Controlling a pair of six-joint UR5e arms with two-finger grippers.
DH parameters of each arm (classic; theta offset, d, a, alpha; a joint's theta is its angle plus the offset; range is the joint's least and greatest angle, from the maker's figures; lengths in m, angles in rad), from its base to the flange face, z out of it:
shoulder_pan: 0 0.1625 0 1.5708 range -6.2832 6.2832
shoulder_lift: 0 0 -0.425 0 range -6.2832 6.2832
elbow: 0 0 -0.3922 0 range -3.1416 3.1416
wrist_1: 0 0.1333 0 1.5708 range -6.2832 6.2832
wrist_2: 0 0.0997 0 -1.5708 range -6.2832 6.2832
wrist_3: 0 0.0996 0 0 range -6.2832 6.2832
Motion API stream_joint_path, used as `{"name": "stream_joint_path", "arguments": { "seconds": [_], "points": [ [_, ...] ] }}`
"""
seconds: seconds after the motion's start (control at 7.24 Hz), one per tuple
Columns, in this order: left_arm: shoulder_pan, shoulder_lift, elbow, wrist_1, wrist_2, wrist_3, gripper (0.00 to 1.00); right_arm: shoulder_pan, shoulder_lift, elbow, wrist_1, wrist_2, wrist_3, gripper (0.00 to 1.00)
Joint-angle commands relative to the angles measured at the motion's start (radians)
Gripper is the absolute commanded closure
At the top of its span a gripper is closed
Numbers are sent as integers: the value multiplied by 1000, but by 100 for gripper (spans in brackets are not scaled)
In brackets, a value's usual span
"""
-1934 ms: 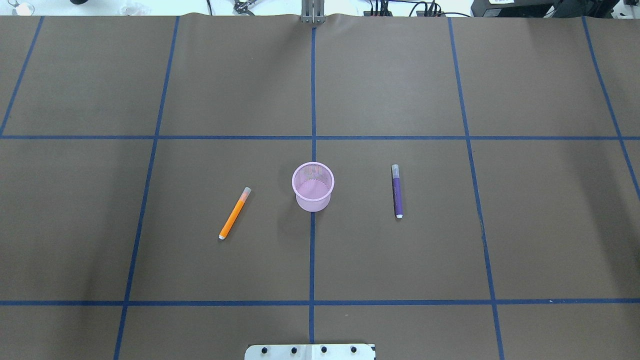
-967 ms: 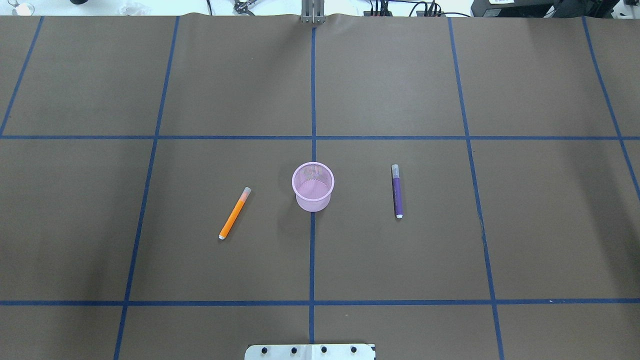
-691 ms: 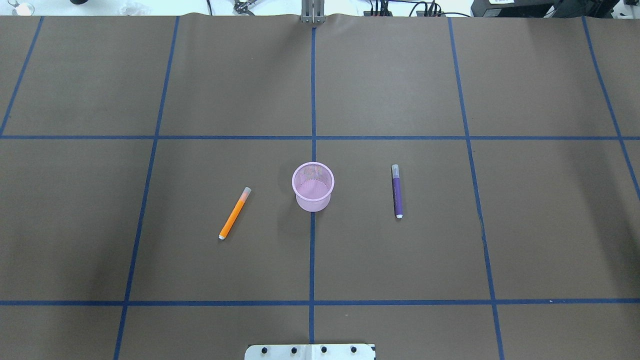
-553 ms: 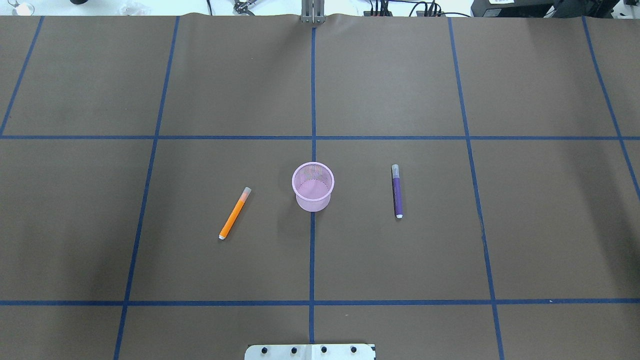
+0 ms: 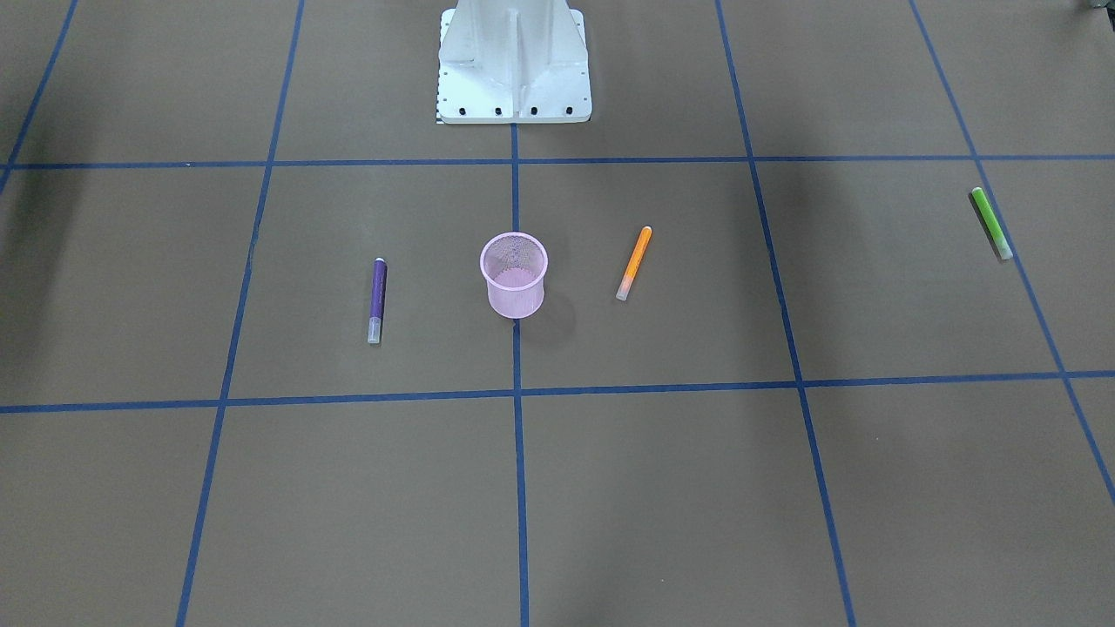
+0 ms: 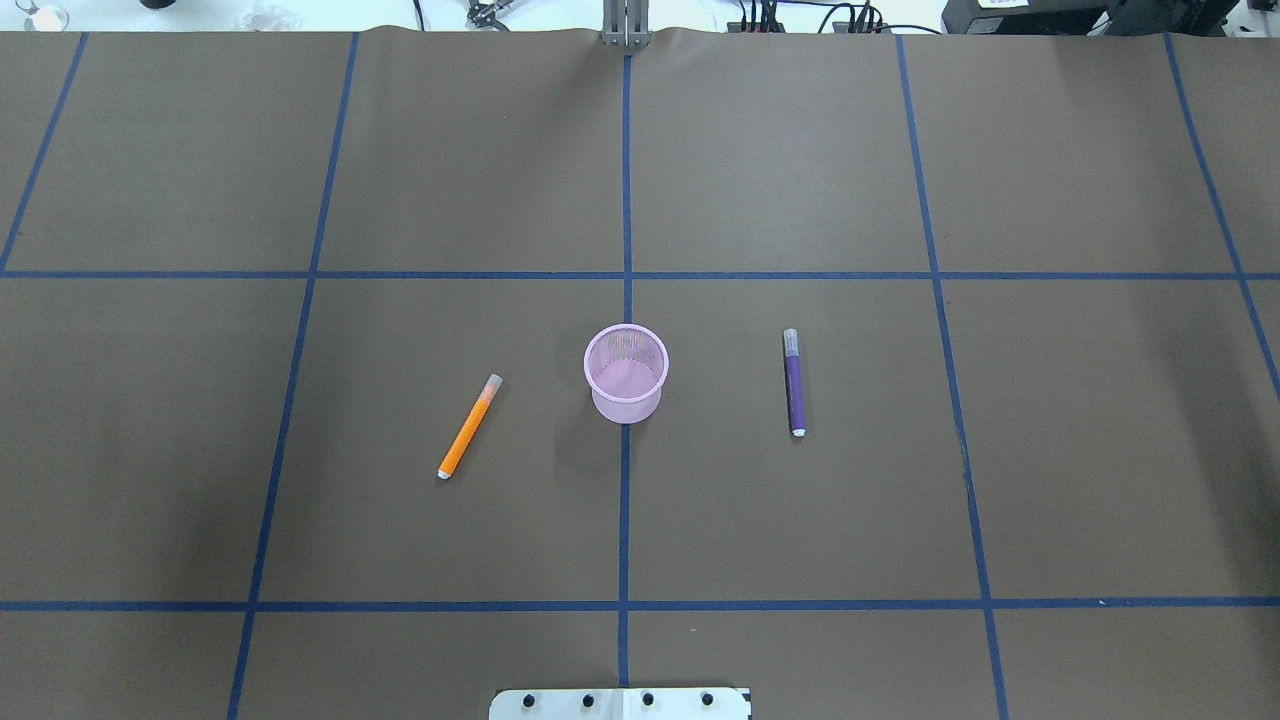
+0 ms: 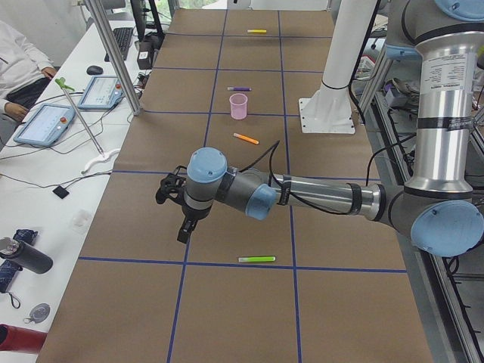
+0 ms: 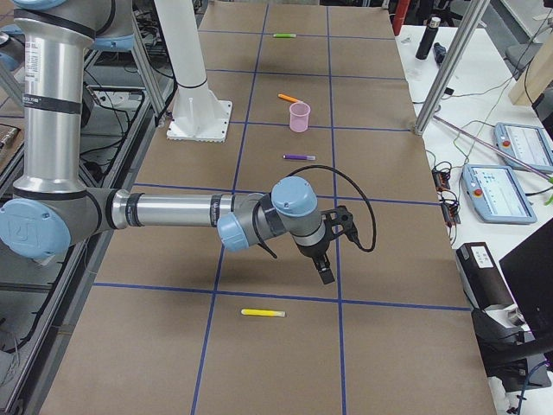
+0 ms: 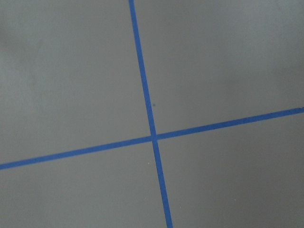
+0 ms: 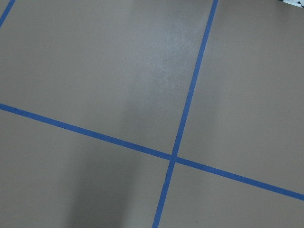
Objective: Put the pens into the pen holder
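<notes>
The pink mesh pen holder [image 6: 625,410] [image 5: 516,296] stands upright at the table's middle. An orange pen [image 6: 468,427] [image 5: 634,263] lies on my left of it and a purple pen [image 6: 794,383] [image 5: 376,299] on my right. A green pen [image 5: 991,223] [image 7: 256,259] lies far out on the left side. A yellow pen [image 8: 263,312] lies far out on the right side. My left gripper [image 7: 183,236] hovers over the table near the green pen. My right gripper [image 8: 325,275] hovers near the yellow pen. I cannot tell whether either is open or shut. Both wrist views show only paper and blue tape.
The white robot base [image 5: 514,61] stands at the near middle edge. Along the far side runs a white desk with tablets [image 7: 45,121], cables, a dark bottle [image 7: 23,257] and metal frame posts [image 7: 113,53]. A seated person's sleeve [image 7: 19,64] shows there.
</notes>
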Motion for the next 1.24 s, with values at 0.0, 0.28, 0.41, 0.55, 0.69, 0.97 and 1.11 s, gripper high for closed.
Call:
{"name": "stream_joint_path", "arguments": {
  "seconds": [0.0, 0.28, 0.41, 0.55, 0.69, 0.97, 1.11],
  "points": [
    [1, 3, 28, -68, -3, 0, 0, -92, -47, -30, 66, -15, 160, 0],
    [1, 10, 92, -183, -3, 0, 0, -148, -84, -178, 324, -66, 290, 1],
    [1, 10, 106, -208, -4, 0, 0, -192, -105, -248, 485, -74, 446, 2],
    [1, 10, 107, -210, -4, 0, 0, -212, -113, -321, 573, -75, 507, 4],
    [1, 10, 107, -210, -4, 0, 0, -220, -122, -364, 614, -75, 529, 6],
    [0, 10, 107, -211, -4, 0, 0, -246, -162, -366, 652, -77, 584, 15],
    [1, 10, 108, -213, -4, 0, 0, -283, -164, -366, 654, -127, 582, 22]
  ]
}}
